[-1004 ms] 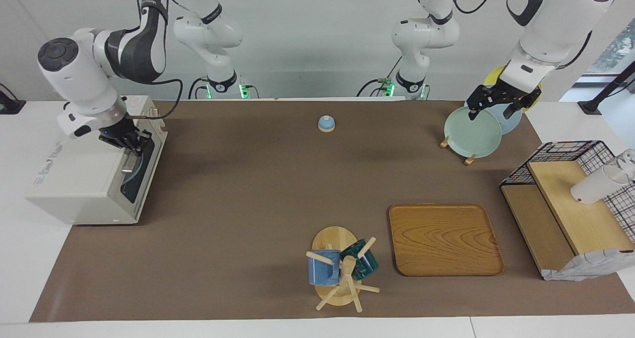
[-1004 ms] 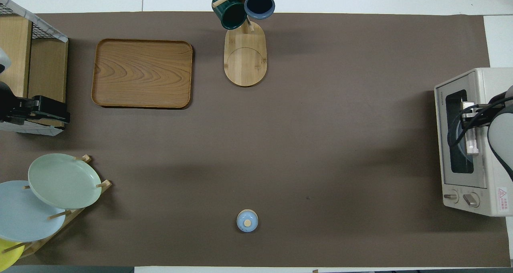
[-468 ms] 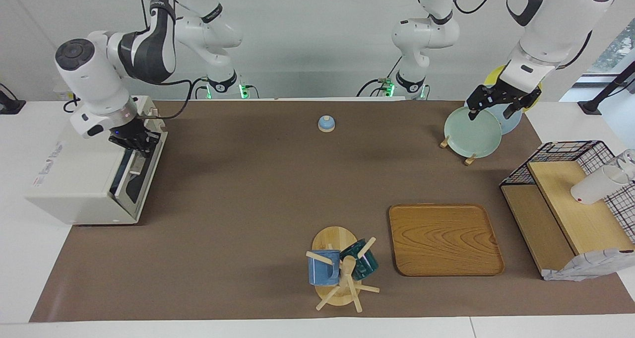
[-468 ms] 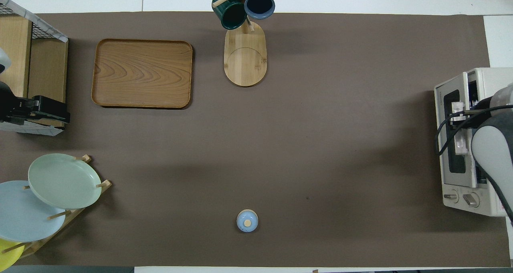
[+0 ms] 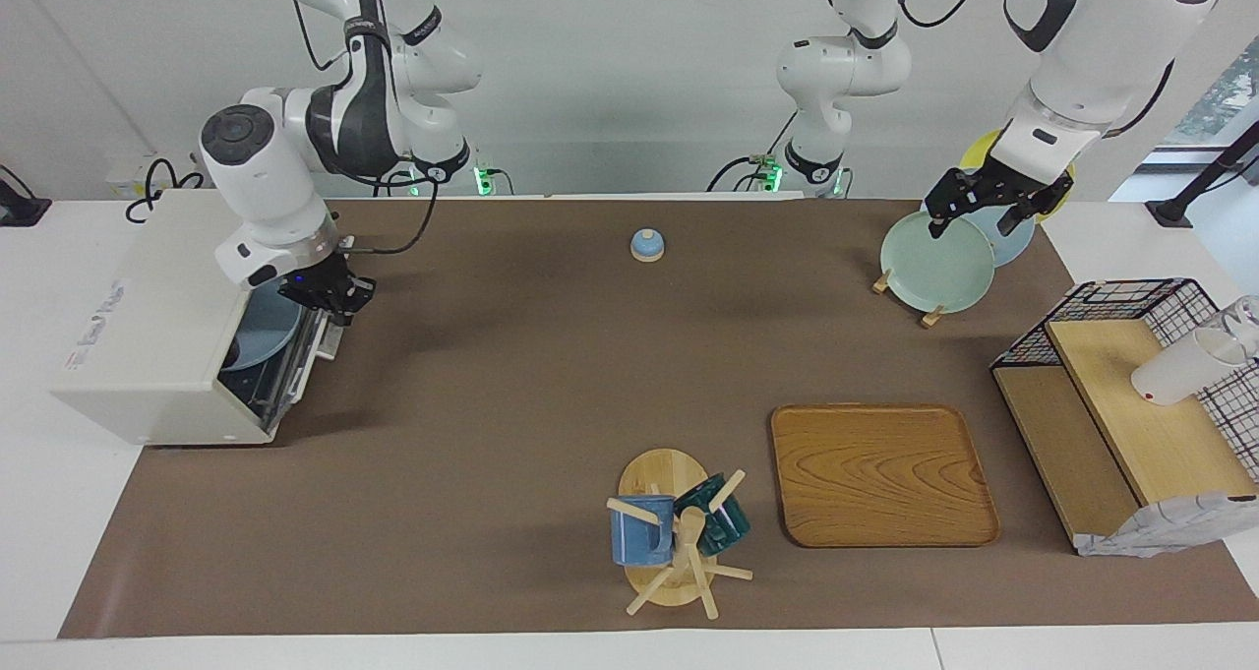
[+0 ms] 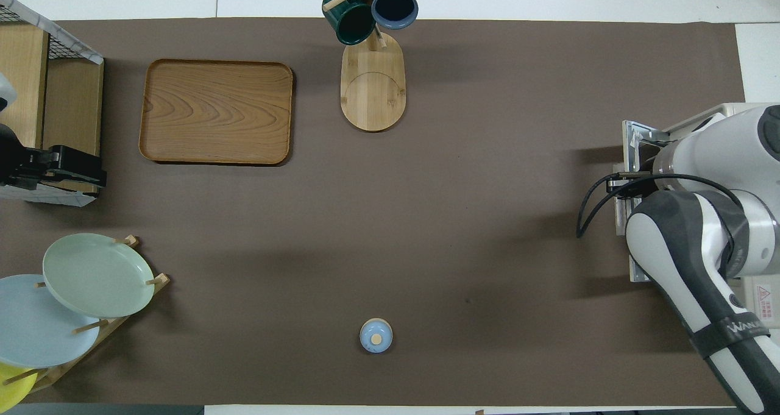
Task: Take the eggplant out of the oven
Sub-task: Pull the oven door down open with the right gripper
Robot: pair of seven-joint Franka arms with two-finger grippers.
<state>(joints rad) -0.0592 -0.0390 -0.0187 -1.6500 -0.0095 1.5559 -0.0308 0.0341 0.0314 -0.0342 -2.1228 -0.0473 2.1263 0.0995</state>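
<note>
Start at the right arm's end of the counter. The oven (image 5: 148, 355) sits at that short edge, and its door (image 5: 300, 360) is part-way down, tilted and not yet flat. Your right end effector (image 5: 334, 301) is at the door's top edge, where the handle should be. I cannot tell whether its fingers are clamped on the bar or only resting against it.

Through the gap you can see a blue plate (image 5: 258, 328) on the rack. The eggplant is not visible in either view. My guess is that it lies on that plate, deeper in the oven, hidden by the oven's top and the arm.

The risks from here, as I judge them:
- If the hold on the handle is loose, the door may slip free and either drop hard or swing back up.
- Pulling outward instead of following the hinge's arc could drag the light oven toward the middle of the counter.
- Reaching in before the door is fully down could catch the wrist on the door's rim.
- Grabbing blindly could snag the plate along with the eggplant.

At the left arm's end, your left end effector (image 5: 987, 213) waits with its fingers spread, beside the green plate (image 5: 934, 267) near the robots' long edge.
</note>
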